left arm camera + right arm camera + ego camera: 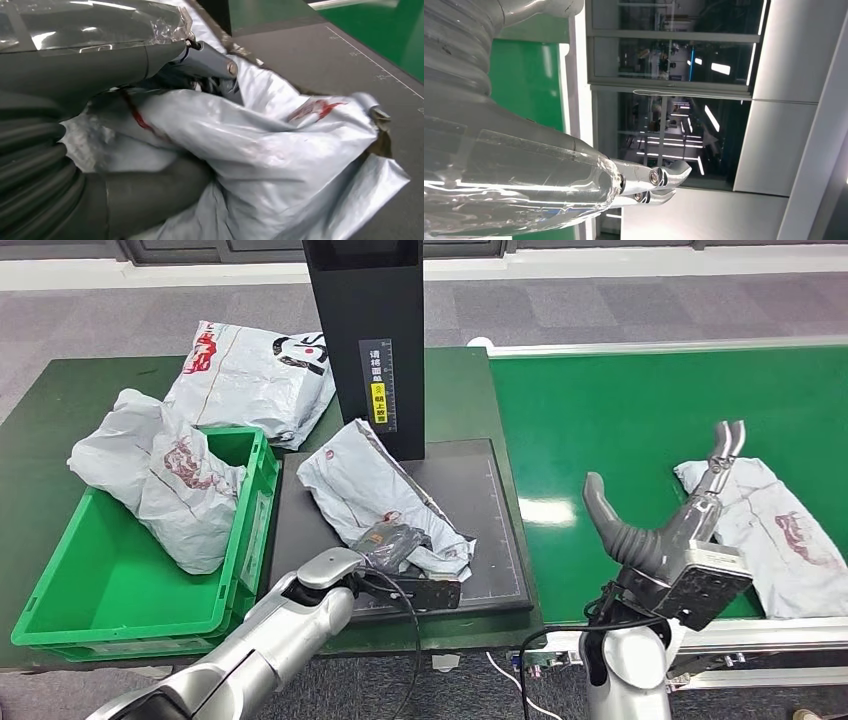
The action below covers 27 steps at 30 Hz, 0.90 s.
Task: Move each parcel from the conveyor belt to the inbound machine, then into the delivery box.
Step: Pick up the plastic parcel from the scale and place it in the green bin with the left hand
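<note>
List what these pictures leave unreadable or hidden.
- Left hand, head view: its fingers sink into the grey parcel on the black scan plate.
- Column label, head view: print too small.
- Belt parcel, head view: cut by the edge, partly behind the right hand.
- Green crate floor: parcel covers part.

Dark green table (70,390) bearing green crate (120,580), black scanner platform (480,510), grey parcel (255,375)
</note>
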Tool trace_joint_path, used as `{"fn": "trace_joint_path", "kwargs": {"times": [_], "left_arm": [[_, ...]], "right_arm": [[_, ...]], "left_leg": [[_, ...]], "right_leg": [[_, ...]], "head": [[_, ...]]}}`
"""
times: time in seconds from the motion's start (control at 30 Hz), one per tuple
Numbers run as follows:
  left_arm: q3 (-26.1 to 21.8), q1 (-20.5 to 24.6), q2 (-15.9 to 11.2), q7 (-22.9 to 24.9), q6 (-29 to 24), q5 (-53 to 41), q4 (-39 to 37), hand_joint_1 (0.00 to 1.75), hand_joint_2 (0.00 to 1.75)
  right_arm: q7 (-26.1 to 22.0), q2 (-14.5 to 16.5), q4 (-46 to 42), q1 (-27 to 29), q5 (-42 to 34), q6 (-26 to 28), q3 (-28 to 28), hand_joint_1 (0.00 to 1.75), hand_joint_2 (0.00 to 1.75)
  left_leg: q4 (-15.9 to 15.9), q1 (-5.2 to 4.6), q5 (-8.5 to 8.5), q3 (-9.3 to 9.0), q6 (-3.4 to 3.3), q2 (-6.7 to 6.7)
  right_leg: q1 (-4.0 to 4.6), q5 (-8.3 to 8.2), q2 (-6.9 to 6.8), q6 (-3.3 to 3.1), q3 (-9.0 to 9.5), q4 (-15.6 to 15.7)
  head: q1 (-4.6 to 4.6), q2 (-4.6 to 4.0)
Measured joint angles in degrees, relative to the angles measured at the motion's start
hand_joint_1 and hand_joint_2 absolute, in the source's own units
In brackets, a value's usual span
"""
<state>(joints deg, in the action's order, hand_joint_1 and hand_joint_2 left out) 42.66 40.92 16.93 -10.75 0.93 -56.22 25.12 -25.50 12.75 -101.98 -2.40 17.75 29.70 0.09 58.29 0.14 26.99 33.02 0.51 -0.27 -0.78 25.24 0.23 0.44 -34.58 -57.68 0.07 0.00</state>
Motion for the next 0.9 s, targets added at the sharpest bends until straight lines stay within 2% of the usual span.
{"fn": "trace_joint_path", "kwargs": {"times": [0.47, 0.63, 0.77, 0.9], "left_arm": [[0.0, 0.1, -0.1, -0.1, -2.4, 3.0, -1.4, 1.75, 1.75], [-1.0, 0.3, -0.7, -1.1, -7.7, 8.4, -0.8, 1.75, 1.75], [-5.5, 0.6, -2.9, -4.0, -9.7, 17.0, 4.7, 1.75, 1.75], [-11.1, 0.6, -5.9, -4.8, -7.7, 22.4, 14.7, 1.75, 1.75]], "right_arm": [[-0.9, 0.1, 1.3, -1.1, -1.3, -0.6, -0.1, 0.00, 1.75], [-0.6, 0.9, 1.2, -1.1, -0.6, -1.2, -1.2, 0.00, 1.75], [0.3, 2.6, 0.7, -0.9, 1.2, -2.6, -3.2, 0.00, 1.75], [0.7, 3.7, -0.5, -0.5, 2.2, -3.6, -5.5, 0.00, 1.75]], "left_leg": [[0.0, 0.00, 0.00, 0.01, 0.00, 0.00], [0.0, 0.00, -0.03, 0.01, 0.03, -0.01], [0.0, 0.02, -0.05, 0.01, 0.05, 0.00], [0.0, 0.05, -0.05, 0.02, 0.06, -0.01]], "right_leg": [[0.00, 0.00, 0.00, 0.00, 0.00, 0.0], [0.00, -0.01, 0.00, 0.00, -0.01, 0.0], [0.02, -0.01, 0.01, -0.02, -0.03, 0.0], [0.05, -0.01, 0.00, -0.02, -0.04, 0.0]], "head": [[0.00, 0.00], [0.00, 0.00], [0.00, 0.00], [-0.02, 0.00]]}}
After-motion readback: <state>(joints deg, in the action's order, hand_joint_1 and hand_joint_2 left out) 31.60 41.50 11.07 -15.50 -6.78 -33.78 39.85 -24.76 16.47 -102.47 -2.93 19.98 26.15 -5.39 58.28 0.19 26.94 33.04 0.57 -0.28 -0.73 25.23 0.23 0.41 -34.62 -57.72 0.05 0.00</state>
